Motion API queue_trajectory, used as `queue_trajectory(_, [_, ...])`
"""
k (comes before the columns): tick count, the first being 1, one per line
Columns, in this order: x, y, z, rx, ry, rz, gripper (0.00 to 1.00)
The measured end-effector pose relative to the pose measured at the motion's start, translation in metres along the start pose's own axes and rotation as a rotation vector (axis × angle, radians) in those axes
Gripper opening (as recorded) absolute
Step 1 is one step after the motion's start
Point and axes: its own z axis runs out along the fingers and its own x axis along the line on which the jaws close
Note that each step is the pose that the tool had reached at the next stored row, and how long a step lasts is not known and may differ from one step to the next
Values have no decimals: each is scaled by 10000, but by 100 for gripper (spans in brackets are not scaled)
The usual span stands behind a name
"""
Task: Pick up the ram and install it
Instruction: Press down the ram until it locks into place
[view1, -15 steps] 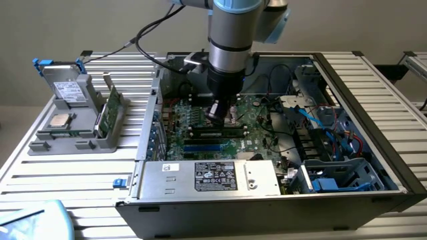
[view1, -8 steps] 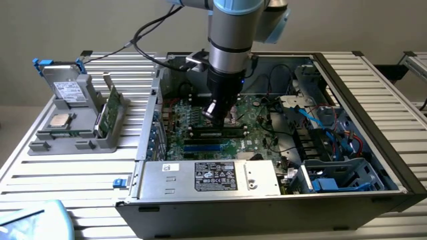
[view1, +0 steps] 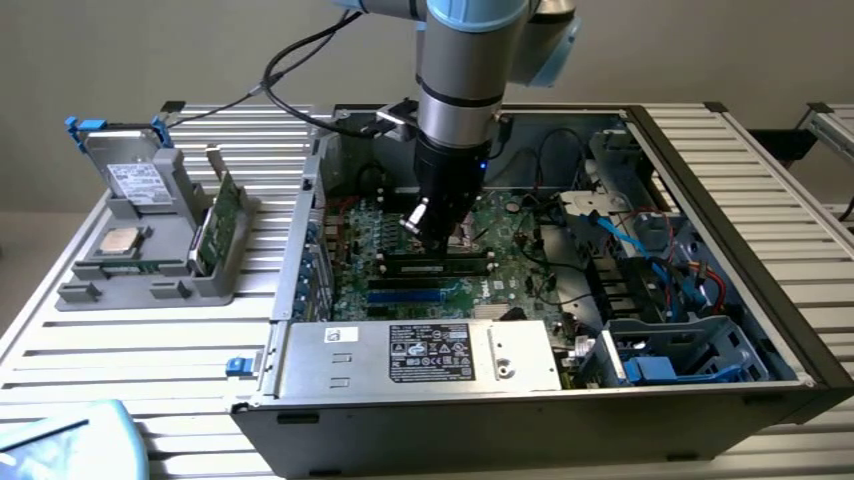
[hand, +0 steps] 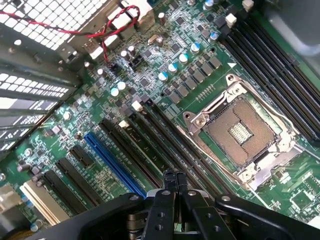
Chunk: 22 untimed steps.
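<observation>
Centrally in the exterior view, the gripper hangs over the motherboard inside the open computer case. Its fingers are pressed together with nothing between them. The ram lies seated in a black slot just below the fingertips, mid-frame.

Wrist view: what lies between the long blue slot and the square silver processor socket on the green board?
Several long black slots side by side fill that stretch, in the wrist view.
</observation>
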Motion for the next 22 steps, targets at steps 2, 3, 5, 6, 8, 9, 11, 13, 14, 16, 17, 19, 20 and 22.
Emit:
queue_trajectory(2, [0,0,0,-12,-8,255,11])
queue_trajectory(3, [0,0,0,-17,-11,367,11])
queue_trajectory(5, [0,0,0,-29,-20,623,11])
queue_trajectory(6, [0,0,0,-36,-24,749,11])
queue_trajectory(8, [0,0,0,-50,-34,1013,11])
queue_trajectory(9, [0,0,0,-55,-40,1140,11])
queue_trajectory(11, [0,0,-1,-65,-53,1394,11])
queue_trajectory(13, [0,0,0,-72,-70,1643,11])
queue_trajectory(14, [0,0,0,-75,-81,1784,11])
queue_trajectory(16, [0,-1,-1,-80,-99,2032,11])
queue_trajectory(17, [0,0,-1,-82,-108,2164,11])
queue_trajectory(19, [0,0,-1,-87,-129,2424,11])
queue_trajectory(20, [0,0,-2,-89,-138,2551,11])
queue_trajectory(22, [0,0,-2,-93,-159,2809,11])
